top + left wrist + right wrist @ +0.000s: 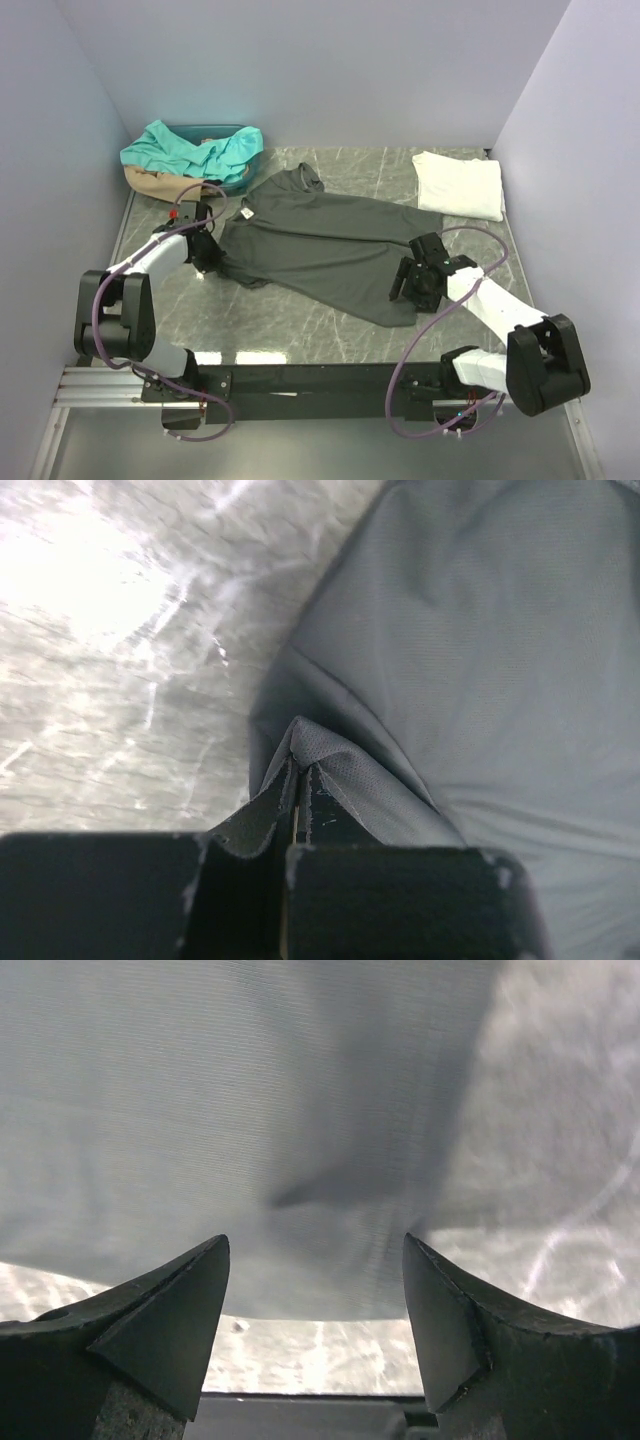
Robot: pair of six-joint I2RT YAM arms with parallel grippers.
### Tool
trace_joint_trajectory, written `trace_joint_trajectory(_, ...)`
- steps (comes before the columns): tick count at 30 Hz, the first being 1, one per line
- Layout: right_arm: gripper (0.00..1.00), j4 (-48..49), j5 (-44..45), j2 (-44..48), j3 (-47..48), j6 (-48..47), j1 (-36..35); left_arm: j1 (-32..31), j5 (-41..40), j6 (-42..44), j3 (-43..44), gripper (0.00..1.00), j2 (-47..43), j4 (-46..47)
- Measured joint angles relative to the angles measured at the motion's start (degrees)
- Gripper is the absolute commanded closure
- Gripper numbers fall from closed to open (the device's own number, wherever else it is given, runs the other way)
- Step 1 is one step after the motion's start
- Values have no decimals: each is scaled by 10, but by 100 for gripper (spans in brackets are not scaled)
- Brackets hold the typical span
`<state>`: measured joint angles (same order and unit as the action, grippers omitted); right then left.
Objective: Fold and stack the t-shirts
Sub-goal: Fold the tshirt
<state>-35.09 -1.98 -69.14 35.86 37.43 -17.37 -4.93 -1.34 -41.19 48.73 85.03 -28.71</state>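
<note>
The dark charcoal grey t-shirt point(320, 245) lies spread on the marble table, neck toward the left. My left gripper point(207, 258) is shut on its left sleeve edge; the left wrist view shows the cloth point(330, 755) pinched between the closed jaws point(300, 775). My right gripper point(408, 283) is open over the shirt's right hem; the right wrist view shows the grey cloth point(250, 1110) just beyond the spread fingertips point(315, 1250), its edge lying between them. A folded white t-shirt point(460, 184) lies at the back right. Teal point(190, 148) and tan point(150, 182) shirts lie in a basket.
A dark teal basket point(245, 170) stands at the back left corner. White walls enclose the table on three sides. A black rail point(300, 380) with the arm bases runs along the near edge. Bare marble point(290, 320) shows in front of the grey shirt.
</note>
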Motion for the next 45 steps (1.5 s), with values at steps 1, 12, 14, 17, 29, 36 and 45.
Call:
trace_joint_trajectory(1,24,-8,5,4,-4,6,-3,4,1,2,0,99,0,0)
trace_joint_trajectory(12,30,-30,18,24,-43,33,-11,8,17,16,0,99,0,13)
trace_joint_trajectory(14,38,-27,13,22,-43,31,-13,8,17,16,0,99,0,13)
trace_joint_trajectory(17,55,-19,3,21,-44,30,-17,8,17,16,0,99,0,12)
trace_joint_trajectory(29,81,-94,-5,56,35,11,-19,9,16,26,0,99,-13,1)
trace_joint_trajectory(36,66,-90,2,-7,94,-24,21,10,16,31,0,99,-17,-4)
trace_joint_trajectory(45,59,-118,4,65,84,-40,25,11,19,31,0,99,-17,-6)
